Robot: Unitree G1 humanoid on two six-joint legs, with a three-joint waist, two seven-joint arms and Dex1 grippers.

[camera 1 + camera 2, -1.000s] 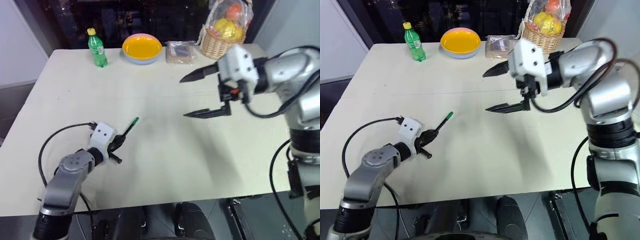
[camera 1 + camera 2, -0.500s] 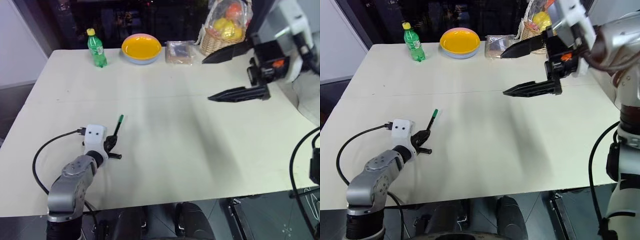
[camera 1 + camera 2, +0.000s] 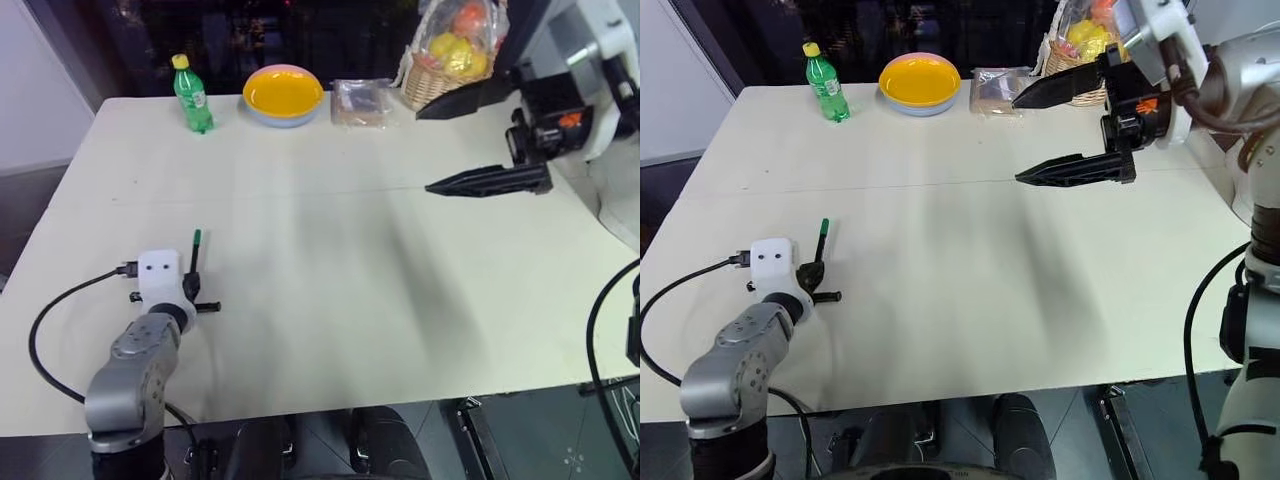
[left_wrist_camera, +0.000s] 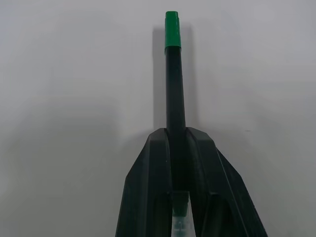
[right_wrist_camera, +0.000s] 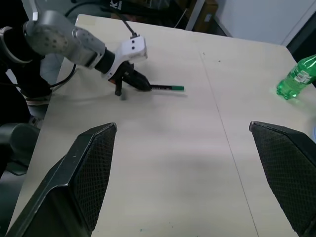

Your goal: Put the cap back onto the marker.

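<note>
The thin black pen-like marker (image 4: 175, 106) sits pinched in the left end effector (image 3: 190, 292), the two black fingers pressed together on its barrel, and the small bright-green plastic cap (image 4: 172, 31) is already seated on the marker's far end. By the look of it the capping is done or nearly so; the sound move from here would be a firm check that the cap is pushed fully home, keeping the barrel straight along the fingers so nothing levers sideways.

Out from the marker: bare pale desk (image 3: 330, 270) on every side, with the near desk edge not far behind the left arm, so any set-down wants to go forward of the marker, not back. Well apart from the marker, across the desk, the right end effector (image 3: 1065, 130) hangs in the air with its fingers spread wide, holding nothing. Far beyond the marker, along the back edge, stand a green plastic bottle with a yellow lid (image 3: 191, 95), a yellow bowl (image 3: 284, 95), a clear-wrapped packet (image 3: 362, 102) and a wicker basket of fruit (image 3: 447, 62), all clear of the working room.
</note>
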